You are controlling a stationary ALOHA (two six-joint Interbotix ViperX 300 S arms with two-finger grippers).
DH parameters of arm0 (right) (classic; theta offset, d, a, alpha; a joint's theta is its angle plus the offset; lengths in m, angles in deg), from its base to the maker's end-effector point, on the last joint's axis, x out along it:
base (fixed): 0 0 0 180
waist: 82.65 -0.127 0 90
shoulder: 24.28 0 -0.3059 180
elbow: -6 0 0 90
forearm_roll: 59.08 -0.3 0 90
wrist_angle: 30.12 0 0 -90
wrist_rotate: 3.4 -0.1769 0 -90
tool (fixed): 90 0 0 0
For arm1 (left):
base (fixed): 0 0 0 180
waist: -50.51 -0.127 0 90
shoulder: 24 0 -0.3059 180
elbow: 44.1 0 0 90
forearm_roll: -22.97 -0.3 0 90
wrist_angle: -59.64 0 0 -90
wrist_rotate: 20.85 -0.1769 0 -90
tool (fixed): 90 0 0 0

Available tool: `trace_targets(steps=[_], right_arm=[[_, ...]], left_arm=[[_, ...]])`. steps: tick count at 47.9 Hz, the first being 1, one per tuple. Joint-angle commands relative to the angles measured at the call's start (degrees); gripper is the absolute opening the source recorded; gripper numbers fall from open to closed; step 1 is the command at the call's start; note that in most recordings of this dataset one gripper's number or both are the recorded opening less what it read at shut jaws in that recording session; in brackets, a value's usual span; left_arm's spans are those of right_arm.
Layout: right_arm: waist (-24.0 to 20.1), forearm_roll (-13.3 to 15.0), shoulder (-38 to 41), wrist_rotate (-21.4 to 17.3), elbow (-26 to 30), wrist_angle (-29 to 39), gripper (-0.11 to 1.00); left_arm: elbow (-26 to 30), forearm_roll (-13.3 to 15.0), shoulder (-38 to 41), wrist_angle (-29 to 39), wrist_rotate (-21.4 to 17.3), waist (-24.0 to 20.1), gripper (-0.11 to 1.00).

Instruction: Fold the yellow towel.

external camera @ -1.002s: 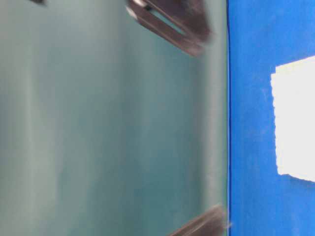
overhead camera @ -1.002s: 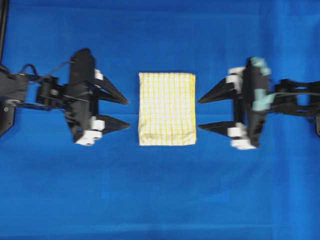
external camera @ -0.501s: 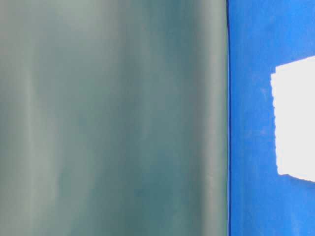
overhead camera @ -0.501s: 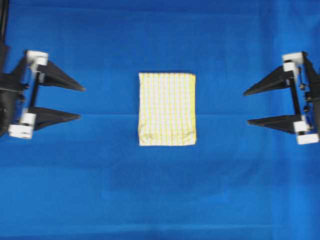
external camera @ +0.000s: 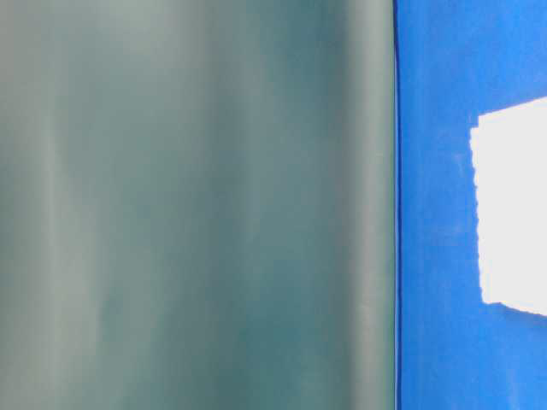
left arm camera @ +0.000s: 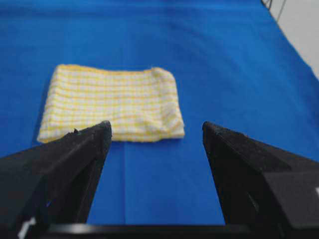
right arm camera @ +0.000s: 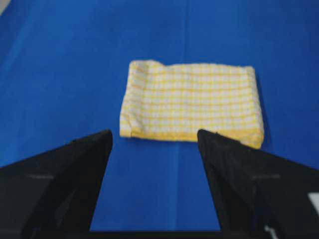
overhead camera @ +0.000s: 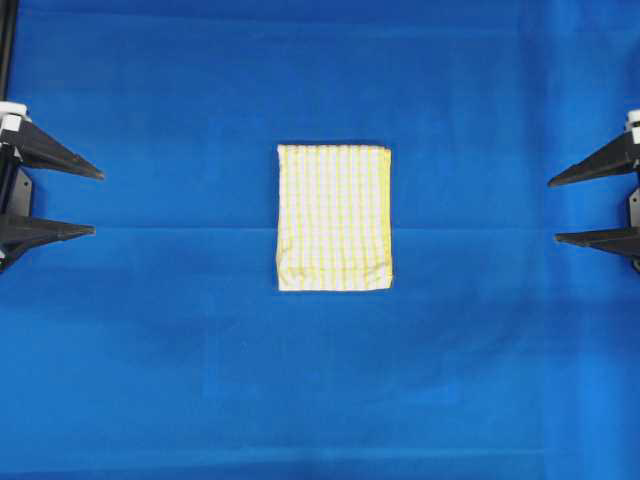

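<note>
The yellow towel (overhead camera: 334, 218) lies folded into a small rectangle at the middle of the blue surface. It also shows in the left wrist view (left arm camera: 112, 103), in the right wrist view (right arm camera: 192, 103), and as a white patch in the table-level view (external camera: 513, 209). My left gripper (overhead camera: 96, 203) is open and empty at the far left edge, well away from the towel. My right gripper (overhead camera: 552, 211) is open and empty at the far right edge, equally far off. In the wrist views the left gripper (left arm camera: 155, 130) and the right gripper (right arm camera: 154, 137) stand short of the towel.
The blue surface (overhead camera: 330, 380) covers the whole table. A grey-green blurred wall (external camera: 197, 205) fills the left of the table-level view. A dark post (overhead camera: 6, 45) stands at the upper left edge.
Both grippers have drawn back from beside the towel to the left and right edges of the overhead view, staying open. The towel has not moved.
</note>
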Motion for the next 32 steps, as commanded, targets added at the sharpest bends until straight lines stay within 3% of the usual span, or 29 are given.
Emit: trace_targets(steps=[1, 18, 32], right_arm=[[0.4, -0.1, -1.1, -0.4, -0.5, -0.8, 0.71], [0.4, -1.2, 3.8, -0.6, -3.8, -6.4, 0.7], [0.4, -1.3, 4.0, -0.6, -3.8, -6.4, 0.69]], left_arm=[[-0.2, -0.2, 0.4, 0.0, 0.0, -0.3, 0.67], [-1.2, -0.2, 0.7, -1.7, 0.1, -0.3, 0.67], [-2.0, -0.2, 1.1, -3.4, 0.1, -0.3, 0.67]])
